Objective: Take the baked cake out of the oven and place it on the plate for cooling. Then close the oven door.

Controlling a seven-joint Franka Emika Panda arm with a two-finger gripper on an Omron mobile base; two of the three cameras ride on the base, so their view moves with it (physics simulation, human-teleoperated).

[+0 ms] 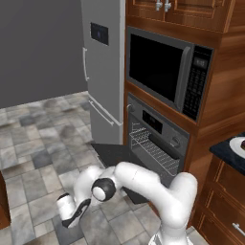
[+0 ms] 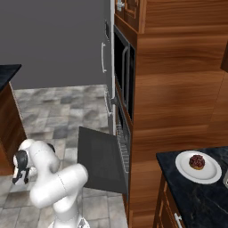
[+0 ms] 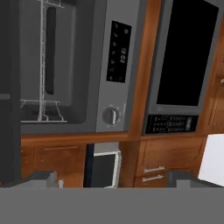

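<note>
- The baked cake (image 2: 197,161) sits on the plate (image 2: 182,167), on the dark worktop (image 2: 196,200) at 4 o'clock in the right base view.
- The oven door (image 2: 99,161) hangs dropped open below the oven (image 1: 158,139), whose wire rack (image 1: 152,149) is bare.
- The gripper (image 1: 75,216) is low over the floor at 7 o'clock in the left base view, fingers spread wide and holding nothing.
- The microwave (image 1: 167,72) is above the oven.

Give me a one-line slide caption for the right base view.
Cake already on the plate, oven door hanging open, arm's claw open and low beside it.
</note>
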